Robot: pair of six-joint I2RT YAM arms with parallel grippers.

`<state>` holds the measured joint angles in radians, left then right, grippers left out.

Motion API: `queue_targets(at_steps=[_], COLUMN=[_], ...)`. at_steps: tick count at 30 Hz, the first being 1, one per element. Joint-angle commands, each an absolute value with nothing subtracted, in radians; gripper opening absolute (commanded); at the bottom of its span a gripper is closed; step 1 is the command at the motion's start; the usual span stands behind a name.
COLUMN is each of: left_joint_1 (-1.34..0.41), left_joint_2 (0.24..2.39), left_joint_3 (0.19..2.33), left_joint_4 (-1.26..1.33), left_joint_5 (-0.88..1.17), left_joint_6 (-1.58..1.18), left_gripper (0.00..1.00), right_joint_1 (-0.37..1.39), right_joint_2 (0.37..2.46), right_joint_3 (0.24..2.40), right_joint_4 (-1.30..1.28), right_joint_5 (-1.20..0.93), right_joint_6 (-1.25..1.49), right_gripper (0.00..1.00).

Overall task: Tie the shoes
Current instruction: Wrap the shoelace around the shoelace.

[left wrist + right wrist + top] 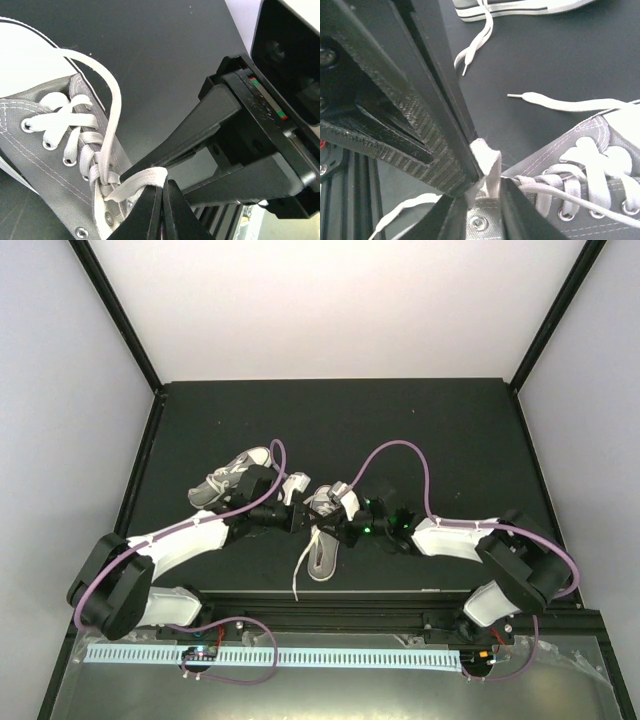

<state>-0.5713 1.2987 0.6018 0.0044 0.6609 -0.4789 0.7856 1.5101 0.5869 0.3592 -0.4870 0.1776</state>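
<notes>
Two grey shoes with white laces lie on the black table: one at centre [325,530], the other further left and back [235,480]. Both grippers meet over the centre shoe [45,150]. My left gripper [163,192] is shut on a folded loop of its white lace [142,181], just above the top eyelets. My right gripper [485,205] faces it from the other side. Its jaws stand a little apart around the same lace fold [487,162], with a narrow gap still showing. A loose lace end [560,104] lies on the table beside the shoe [590,150].
The second shoe [520,7] trails its laces [475,45] toward the centre. Another lace hangs over the table's near edge [300,575]. Purple cables [400,455] arc above both arms. A metal rail [300,655] runs along the front, and walls enclose the table.
</notes>
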Motion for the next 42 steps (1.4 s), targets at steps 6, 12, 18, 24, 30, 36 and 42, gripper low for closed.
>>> queue_targets(at_steps=[6, 12, 18, 24, 30, 36, 42], left_joint_1=[-0.573, -0.541, -0.466, -0.451, -0.451, -0.451, -0.452], left_joint_2=[1.288, 1.191, 1.175, 1.39, 1.539, 1.645, 1.718], left_joint_3=[0.652, 0.671, 0.628, 0.736, 0.796, 0.847, 0.876], left_joint_4=[-0.031, -0.143, -0.112, -0.17, -0.128, -0.131, -0.133], left_joint_5=[0.656, 0.543, 0.409, 0.34, 0.365, 0.378, 0.349], left_joint_6=[-0.449, -0.375, -0.323, -0.253, -0.221, -0.179, -0.166], left_gripper=[0.18, 0.65, 0.7, 0.56, 0.52, 0.52, 0.46], right_joint_1=[0.791, 0.791, 0.79, 0.792, 0.791, 0.791, 0.791], right_joint_2=[1.476, 1.405, 1.386, 1.393, 1.395, 1.398, 1.395], right_joint_3=[0.58, 0.555, 0.546, 0.552, 0.553, 0.563, 0.567], right_joint_4=[0.423, 0.368, 0.362, 0.361, 0.356, 0.354, 0.351], right_joint_5=[-0.384, -0.313, -0.317, -0.329, -0.331, -0.359, -0.378], right_joint_6=[0.18, 0.193, 0.201, 0.206, 0.203, 0.21, 0.21], right_gripper=[0.02, 0.02, 0.02, 0.02, 0.02, 0.01, 0.02])
